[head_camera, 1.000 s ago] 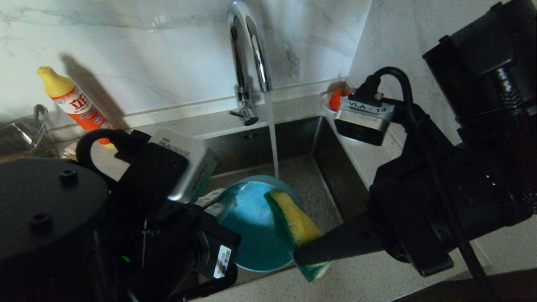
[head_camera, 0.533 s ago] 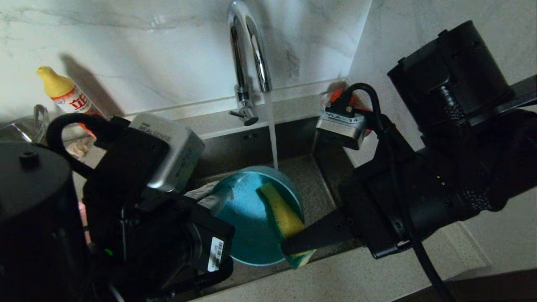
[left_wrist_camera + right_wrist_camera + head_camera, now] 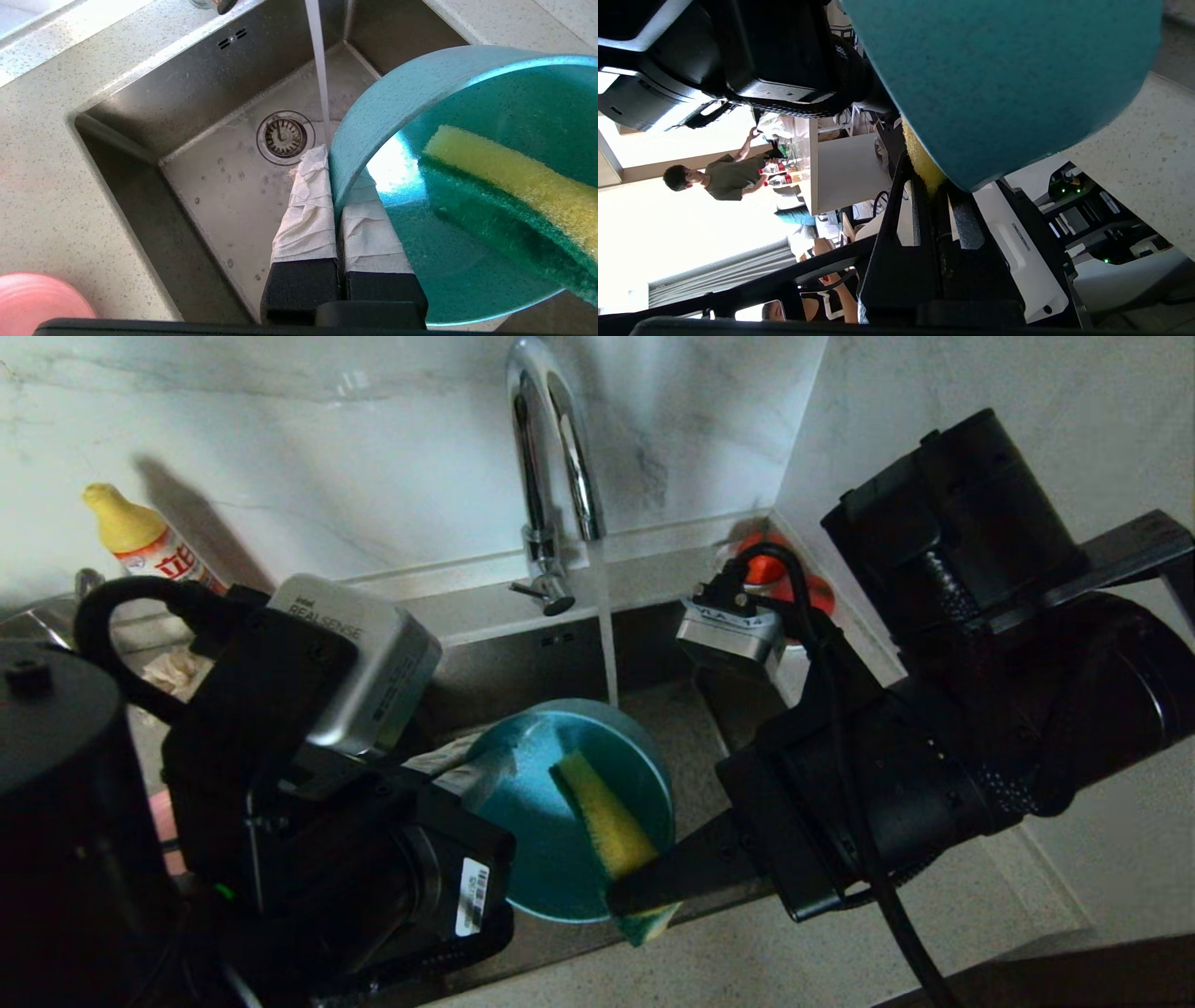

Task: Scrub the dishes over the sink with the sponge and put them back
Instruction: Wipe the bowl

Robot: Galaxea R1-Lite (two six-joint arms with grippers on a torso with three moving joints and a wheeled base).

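While water (image 3: pixel 607 644) is running from the tap (image 3: pixel 551 476) into the sink (image 3: pixel 224 177), the left hand (image 3: pixel 334 186) is pinching the rim of the bowl (image 3: pixel 569 821) between its white-wrapped fingers (image 3: pixel 306 219), holding it tilted over the basin with its hollow facing the right arm. Its fingers are sitting one on each side of the bowl's wall, near the drain (image 3: pixel 284 136) as the left wrist view shows it. Reaching in from the right, the right hand (image 3: pixel 644 887) is clamping the sponge (image 3: pixel 607 831) by its lower end, with the yellow foam and green layer lying inside the bowl against its inner face. At the back left, an orange bottle (image 3: pixel 154 546) is standing on the table (image 3: pixel 840 943) by the wall, and something red (image 3: pixel 794 583) is sitting at the sink's far right corner, half hidden by the right arm. A pink edge (image 3: pixel 37 298) is showing on the table in the left wrist view.
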